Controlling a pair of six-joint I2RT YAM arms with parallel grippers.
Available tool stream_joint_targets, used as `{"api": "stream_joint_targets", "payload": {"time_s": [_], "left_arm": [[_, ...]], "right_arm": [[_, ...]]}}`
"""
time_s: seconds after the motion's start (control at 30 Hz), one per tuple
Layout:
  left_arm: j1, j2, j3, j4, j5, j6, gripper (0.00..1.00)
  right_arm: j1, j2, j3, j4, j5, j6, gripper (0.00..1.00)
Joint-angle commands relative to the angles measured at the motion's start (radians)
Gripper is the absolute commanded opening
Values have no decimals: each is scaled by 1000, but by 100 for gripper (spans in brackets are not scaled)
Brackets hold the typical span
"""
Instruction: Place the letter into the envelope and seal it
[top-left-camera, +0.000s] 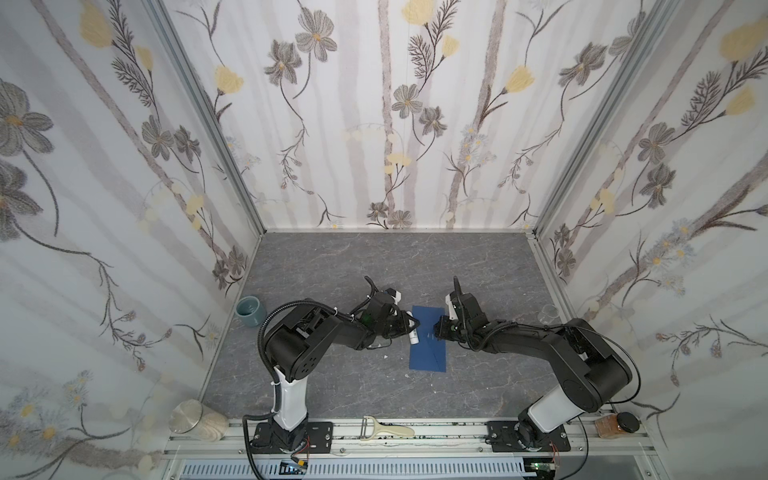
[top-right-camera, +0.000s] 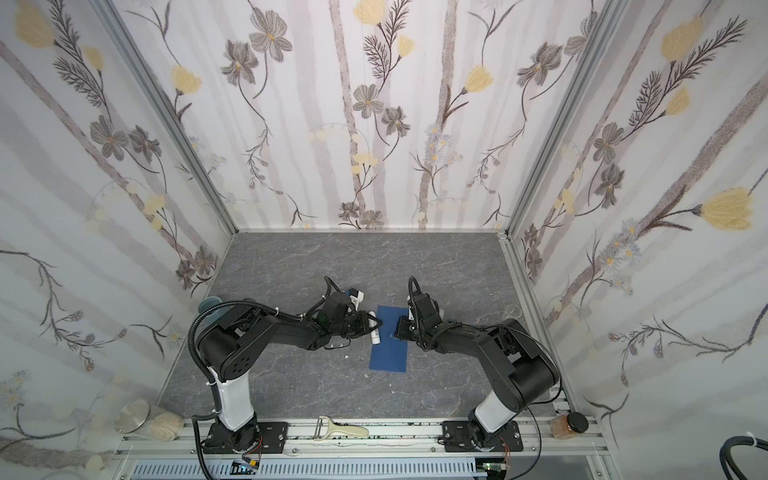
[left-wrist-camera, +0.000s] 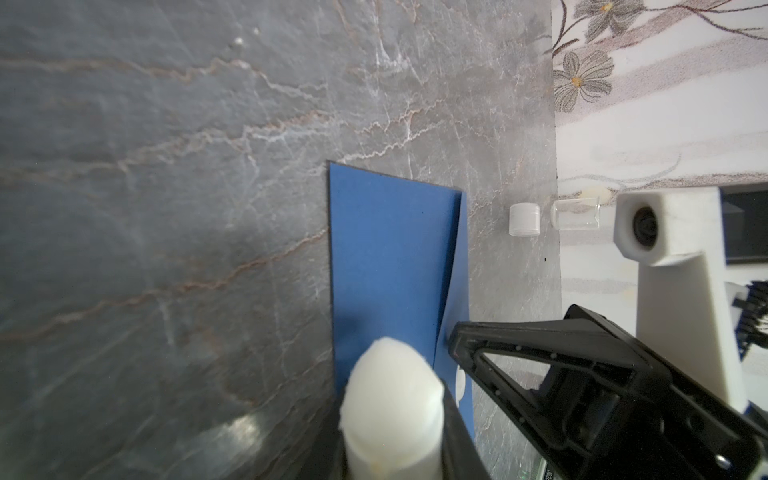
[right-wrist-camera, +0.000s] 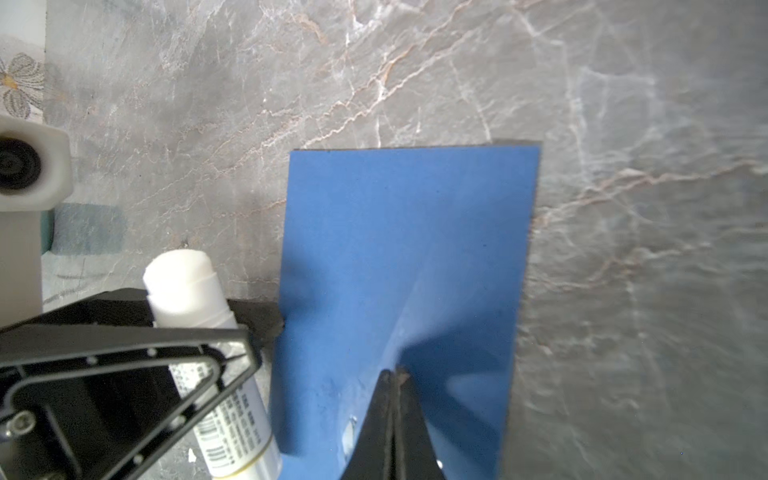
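My left gripper (top-left-camera: 409, 326) is closed partway around the glue stick (right-wrist-camera: 199, 332). It grips the barrel, and the bare wax end pokes out past the fingers. My right gripper (right-wrist-camera: 392, 382) is squeezed fully shut, and its tips appear to pinch the point of the flap of the envelope (top-left-camera: 428, 353), lifting it a little off the body. The envelope lies on the table (top-left-camera: 374, 257) between my two sets of jaws, with its long axis running across the line that joins them. I see no letter anywhere, so I judge it is already inside. The next move turns on how the stick lies: almost along the envelope's long edge, right at that edge on my left jaws' side. Its wax end therefore points along the paper, not down at it. The flap sits just beyond, toward my right jaws. I reckon the left arm, being nearer, must tip the stick and swing it inward to reach the flap.
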Motion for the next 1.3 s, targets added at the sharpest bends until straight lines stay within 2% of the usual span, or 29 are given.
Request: {"api": "stream_joint_targets", "payload": {"time_s": [0.0,0.3,0.6,1.03,1.27], "left_arm": [[1,3,-12,-143,-39,11,0],[1,7,-14,-143,-39,10,0],[1,4,-20,-143,-41,11,0],[-1,18,-7,-143,-38,13,0],[-1,5,-13,-143,-38,6,0]], "right_arm": [[0,-8,-2,1,20,-9,0],[6,101,44,49,-8,-3,0],[-4,-2,-1,-11,26,-15,0],[3,133,52,51,-5,-5,0],[11,48,14,9,3,7,0]]}}
